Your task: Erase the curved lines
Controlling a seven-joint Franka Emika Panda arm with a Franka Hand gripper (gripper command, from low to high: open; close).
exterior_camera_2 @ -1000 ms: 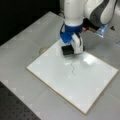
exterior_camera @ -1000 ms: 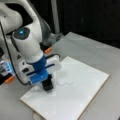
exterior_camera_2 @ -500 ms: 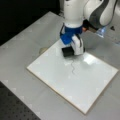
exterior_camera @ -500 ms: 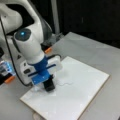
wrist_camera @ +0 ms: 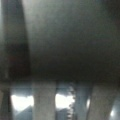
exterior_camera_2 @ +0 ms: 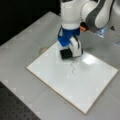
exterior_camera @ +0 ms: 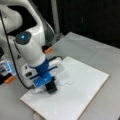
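A white rectangular board point(exterior_camera_2: 82, 87) lies on the grey table, seen in both front views point(exterior_camera: 82, 92). The curve lines point(exterior_camera_2: 73, 67) are a thin dark wavy stroke near the board's middle in a front view. My gripper point(exterior_camera_2: 71, 51) stands just above that stroke, shut on a black eraser block point(exterior_camera_2: 66, 53) that rests on the board. In a front view the same eraser point(exterior_camera: 51, 87) sits under the blue wrist at the board's left edge. The wrist view is mostly filled by a dark mass, with a short dark wavy stroke point(wrist_camera: 71, 100) on the shiny board below it.
A bright glare spot point(exterior_camera_2: 88, 60) lies on the board to the right of the gripper. The arm's white base and cables stand at a front view's left point(exterior_camera: 15, 30), with an orange tab point(exterior_camera: 48, 50) nearby. Grey table point(exterior_camera_2: 22, 50) surrounds the board.
The gripper with the eraser has barely shifted on the board; the wavy stroke looks the same.
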